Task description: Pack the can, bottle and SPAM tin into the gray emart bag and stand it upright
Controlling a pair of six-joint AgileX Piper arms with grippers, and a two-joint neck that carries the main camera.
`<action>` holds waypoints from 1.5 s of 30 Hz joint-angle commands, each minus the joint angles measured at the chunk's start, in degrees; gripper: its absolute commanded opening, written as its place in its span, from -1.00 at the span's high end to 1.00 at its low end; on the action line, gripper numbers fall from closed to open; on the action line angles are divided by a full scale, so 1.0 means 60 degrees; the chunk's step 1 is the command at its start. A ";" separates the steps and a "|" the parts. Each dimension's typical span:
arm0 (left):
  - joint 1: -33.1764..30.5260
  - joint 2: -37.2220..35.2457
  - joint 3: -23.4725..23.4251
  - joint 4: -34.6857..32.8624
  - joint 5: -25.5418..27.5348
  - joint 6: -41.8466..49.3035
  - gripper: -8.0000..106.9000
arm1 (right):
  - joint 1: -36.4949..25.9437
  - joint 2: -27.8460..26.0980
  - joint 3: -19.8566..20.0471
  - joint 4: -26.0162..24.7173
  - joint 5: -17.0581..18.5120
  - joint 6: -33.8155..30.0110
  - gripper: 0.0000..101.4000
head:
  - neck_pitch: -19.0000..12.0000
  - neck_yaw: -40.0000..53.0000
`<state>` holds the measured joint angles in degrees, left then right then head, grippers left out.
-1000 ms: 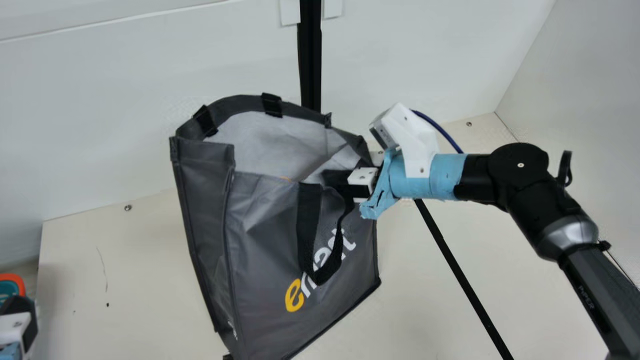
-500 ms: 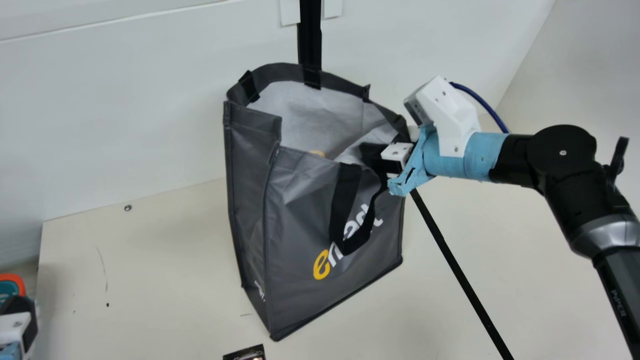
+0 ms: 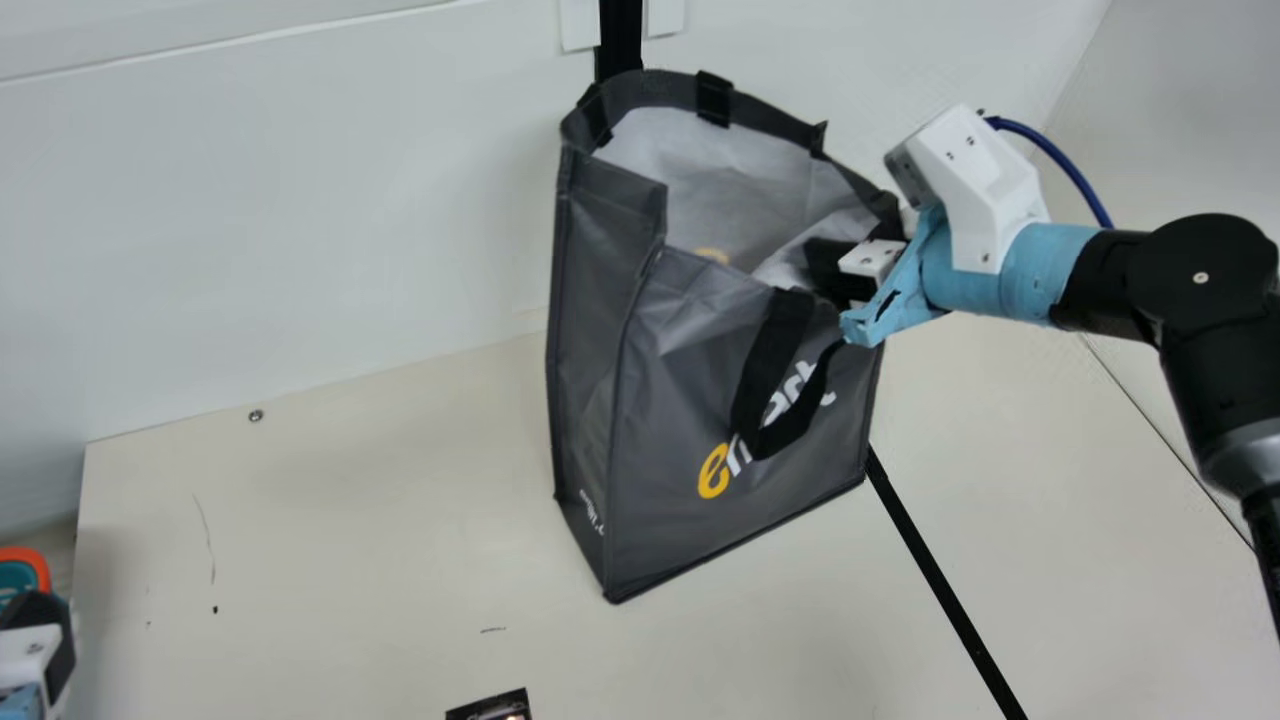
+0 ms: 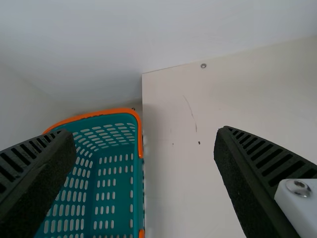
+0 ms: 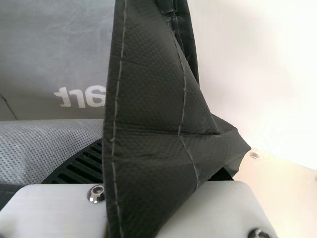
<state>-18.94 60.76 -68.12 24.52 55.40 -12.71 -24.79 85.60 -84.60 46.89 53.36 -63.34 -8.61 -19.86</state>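
"Bag location, quick?"

"Gray emart bag (image 3: 650, 400), main view, right of centre, upright, mouth up, near handle (image 3: 762, 365) drooping over the printed front. Base is at the table (image 3: 350, 520); can't tell if it touches."

"Right gripper (image 3: 835, 270)?"

"Main view puts it at the bag's right-hand upper corner, with the actual grip hard to read. Right wrist view settles that: dark rim cloth (image 5: 143, 114) bunched between the ribbed fingers (image 5: 81, 166), so jaws clamped on the bag. It also gives the pale lining (image 5: 44, 144) and some reversed lettering (image 5: 81, 96); main view has a yellow patch (image 3: 712, 255) inside."

"Left gripper (image 3: 40, 620)?"

"Main view: bottom left corner, cut off, jaw gap unreadable. Left wrist view: jaws wide, nothing between the pads."

"Orange and teal bit beside it?"

"Basket (image 4: 139, 134). Main view gives a corner; left wrist view gives orange rim, slotted teal walls, just beside the table edge."

"And the dark item (image 3: 490, 708) at main view's bottom edge?"

"Cropped, printed face, on the table. Can't tell what."
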 commanded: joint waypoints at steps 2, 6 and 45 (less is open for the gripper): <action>0.0000 0.0000 0.0000 0.0000 0.0000 0.0000 -0.71 | -0.0316 0.0055 -0.0181 -0.0245 -0.0015 0.0058 1.00 | -0.0231 -0.0023; 0.0000 0.0000 0.0000 0.0000 0.0000 0.0000 -0.71 | -0.0794 0.0180 -0.0481 -0.0464 0.0055 0.0119 1.00 | -0.0231 -0.0023; 0.0000 0.0000 0.0000 0.0000 0.0000 0.0000 -0.71 | -0.4908 0.2164 -0.4330 -0.1832 0.1910 -0.0088 1.00 | -0.0231 -0.0023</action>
<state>-18.94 60.76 -68.12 24.52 55.40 -12.71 -54.01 98.45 -110.49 35.68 64.57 -63.87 -8.70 -19.95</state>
